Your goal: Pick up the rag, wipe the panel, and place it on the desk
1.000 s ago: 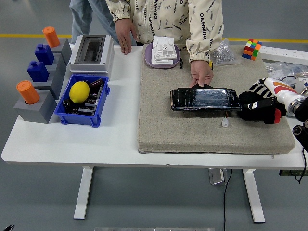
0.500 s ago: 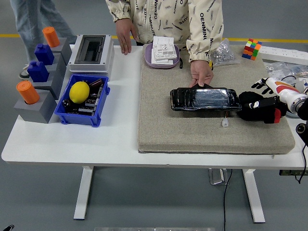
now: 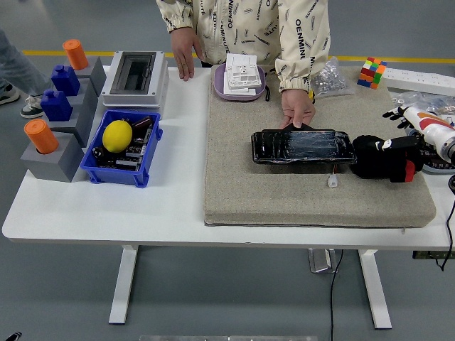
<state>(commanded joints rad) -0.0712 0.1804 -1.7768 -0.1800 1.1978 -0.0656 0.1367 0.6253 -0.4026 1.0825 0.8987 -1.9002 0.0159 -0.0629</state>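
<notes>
Grey workshop floor surrounds a white table (image 3: 163, 213), and along its left end stand grey stepped blocks (image 3: 60, 153) carrying orange and blue pegs. Just beside them a blue bin (image 3: 122, 148) holds a yellow ball and small parts, with a grey enclosure box (image 3: 135, 73) behind it.

Most of the table's right half is covered by a beige felt mat (image 3: 284, 192). On it lies the black panel (image 3: 303, 146), steadied at its far edge by a person's hand (image 3: 297, 108); the person's other hand rests on the table near the box. Touching the panel's right end sits the black rag (image 3: 387, 158), bunched up on the mat and held by nothing.

At the far right the robot's right hand (image 3: 416, 121) has drawn back toward the picture's edge over the last second. It was over the rag before; now its thumb side still reaches over the rag's right part, fingers spread and empty. Its left hand is out of view.

That retreat suggests the rag has been set down, so the task looks close to finished, if wiping was already done.
</notes>
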